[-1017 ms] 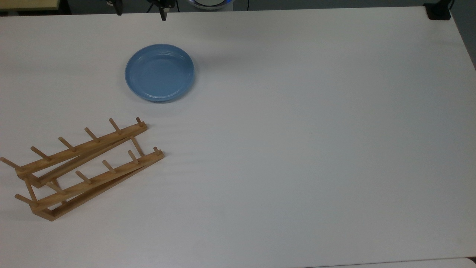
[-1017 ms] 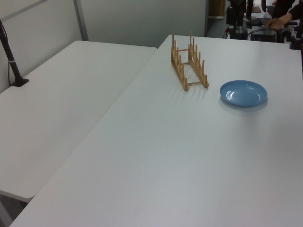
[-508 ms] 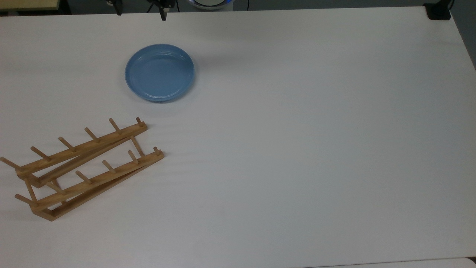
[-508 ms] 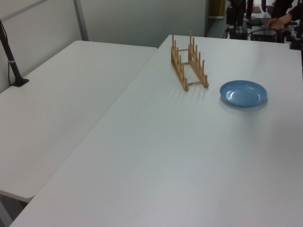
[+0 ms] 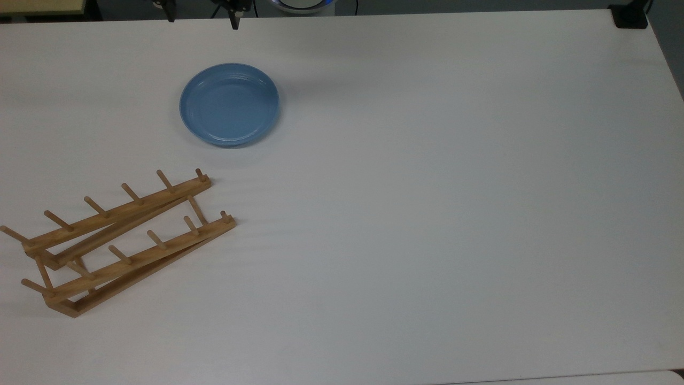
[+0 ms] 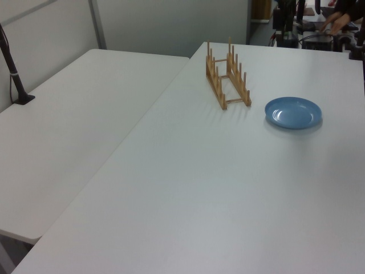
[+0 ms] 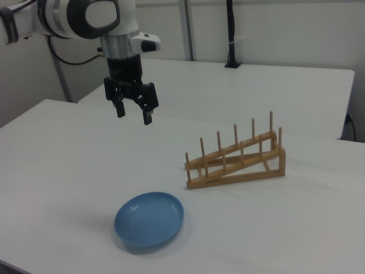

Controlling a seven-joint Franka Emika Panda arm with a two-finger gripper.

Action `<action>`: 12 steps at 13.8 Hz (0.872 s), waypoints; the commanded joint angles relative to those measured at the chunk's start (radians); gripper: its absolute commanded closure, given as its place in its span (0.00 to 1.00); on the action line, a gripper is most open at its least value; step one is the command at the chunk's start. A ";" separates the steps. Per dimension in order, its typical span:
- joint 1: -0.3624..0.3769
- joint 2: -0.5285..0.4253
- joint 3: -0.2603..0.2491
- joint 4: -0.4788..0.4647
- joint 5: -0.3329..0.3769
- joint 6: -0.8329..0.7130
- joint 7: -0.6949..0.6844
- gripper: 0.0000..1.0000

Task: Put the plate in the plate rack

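A wide white desk (image 5: 427, 214) is seen carrying the task's things; a second white desk (image 6: 68, 131) is butted against it on the left view's left, with grey partition walls behind. A black pole (image 6: 12, 68) is clamped at the far edge of that second desk. At the left view's top right, a person's hand (image 6: 336, 21) is seen resting on dark equipment beyond the desk. The claw (image 7: 132, 114) is held in the air above the desk, pointing down, fingers spread wide, nothing gripped. The plate (image 7: 149, 219) is laid flat on the desk, below the claw and nearer the camera in the right view, well apart from it. In the top view the plate (image 5: 230, 104) is placed toward the upper left, with the claw's dark fingertips (image 5: 234, 21) seen at the top edge beyond it. The plate rack (image 5: 120, 240) is set near the plate, not touching, below and to the top view's left of it; in the right view the plate rack (image 7: 236, 157) is found to the plate's right. The plate is round, shallow, glossy light blue, with a raised rim and faint concentric rings. The rack is made of light-brown wood: two parallel sloped rails, a row of upright pegs on each, crossbars between.
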 commanded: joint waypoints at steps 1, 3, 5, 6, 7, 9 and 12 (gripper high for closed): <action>0.007 0.006 -0.008 0.008 -0.004 -0.025 -0.005 0.00; 0.004 0.017 -0.008 0.005 -0.004 -0.021 -0.021 0.00; 0.003 0.048 -0.011 0.005 -0.004 0.002 -0.028 0.00; -0.008 0.061 -0.012 0.002 0.002 0.024 -0.033 0.00; -0.038 0.087 -0.011 0.002 0.011 0.033 -0.072 0.00; -0.054 0.130 -0.011 0.002 0.013 0.033 -0.196 0.05; -0.112 0.224 -0.011 -0.001 0.051 0.038 -0.387 0.11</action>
